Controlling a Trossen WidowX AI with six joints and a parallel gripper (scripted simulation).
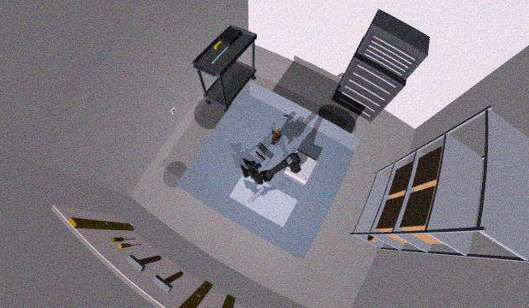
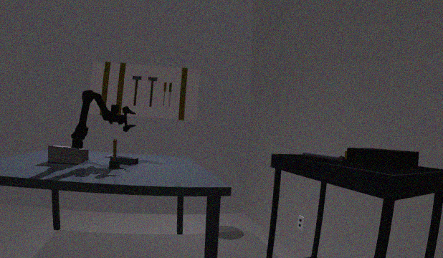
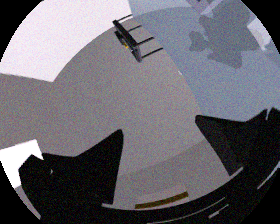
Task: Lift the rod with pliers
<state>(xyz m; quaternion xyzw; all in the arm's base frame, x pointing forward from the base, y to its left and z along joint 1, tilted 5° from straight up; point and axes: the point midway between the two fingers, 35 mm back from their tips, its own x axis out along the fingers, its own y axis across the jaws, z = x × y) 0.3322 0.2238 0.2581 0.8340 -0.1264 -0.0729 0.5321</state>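
Top view, table (image 1: 213, 171) (image 2: 193, 182) (image 3: 191, 60): blue, cart (image 1: 203, 64) (image 2: 315, 168) (image 3: 127, 35) near
Pliers (image 1: 276, 133) (image 2: 115, 147): beside channel block (image 1: 269, 150) (image 2: 131, 160)
Long axis: upright, exterior view
Gripper (image 1: 243, 168) (image 2: 135, 119) (image 3: 160, 125): released, empty, above table
Rod: too small to tell

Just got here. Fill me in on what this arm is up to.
The arm's gripper is open and holds nothing, raised above the table. The orange-handled pliers stand upright on the table beside the grey channel block. Nothing is being lifted; the rod is too small to make out.
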